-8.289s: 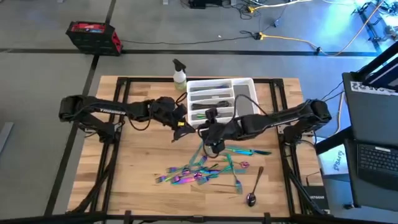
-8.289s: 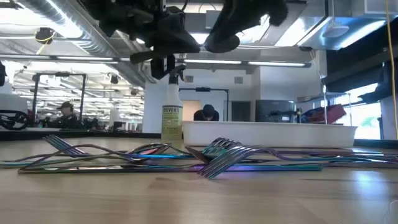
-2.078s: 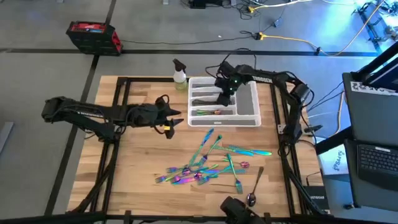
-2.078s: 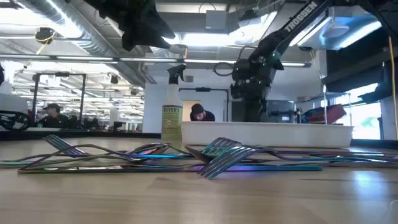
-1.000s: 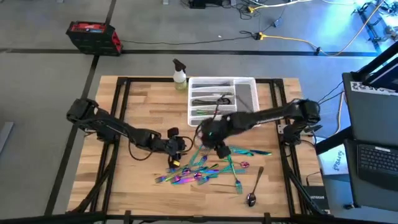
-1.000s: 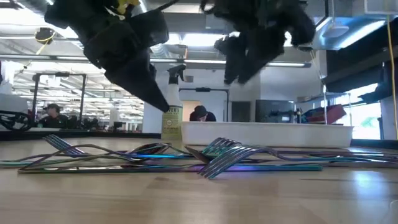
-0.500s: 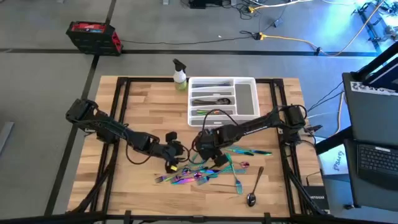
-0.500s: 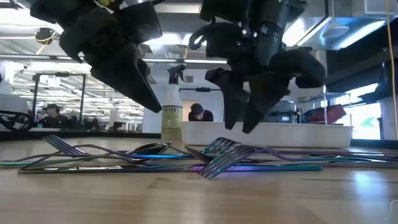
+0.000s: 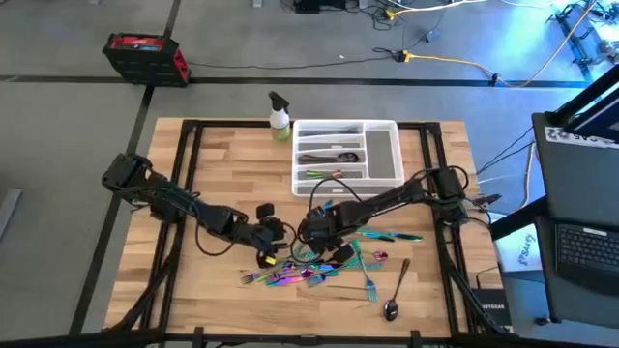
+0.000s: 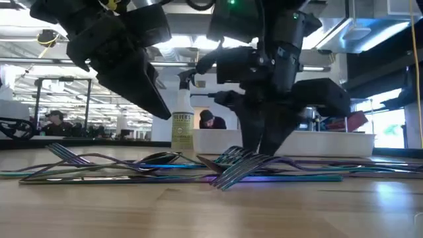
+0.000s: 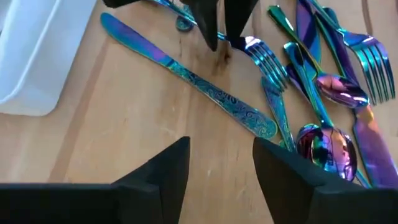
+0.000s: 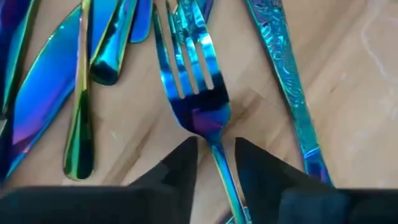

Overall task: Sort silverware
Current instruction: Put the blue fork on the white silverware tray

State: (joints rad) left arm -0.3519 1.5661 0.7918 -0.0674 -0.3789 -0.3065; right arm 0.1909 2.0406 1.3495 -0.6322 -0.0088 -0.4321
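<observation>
Iridescent teal-and-purple metal forks, spoons and knives, the silverware [image 9: 319, 263], lie in a loose heap on the pale wooden table [image 9: 213, 290], on the near side of the white compartmented plastic tray [image 9: 385, 186], which already holds a few pieces in its slots; one darker spoon [image 9: 395, 294] lies apart at the heap's far edge from the left arm. We judge that we are at the picking step of the sort. Our right gripper [image 12: 214, 163] is down on the tray-side edge of the heap, its dark fingers slightly parted and straddling the neck of a blue-green fork [image 12: 194, 93] whose tines point away from it; the pads sit close on either side of the stem but we do not see them closed on it. Our left gripper [image 11: 221, 171] hovers low just beside the heap, on the side away from the dark spoon, its fingers apart and holding nothing, with a long patterned teal knife [image 11: 186, 74] lying ahead of it. Next we need to close on the fork's thin stem squarely, lift it clear of the overlapping pieces, and carry it to the matching slot in the tray. A small spray bottle of yellowish liquid [image 10: 182, 125] stands just beside the tray's far corner; its label seems to read "MEYER'S", and the smaller print is too fine to read.
</observation>
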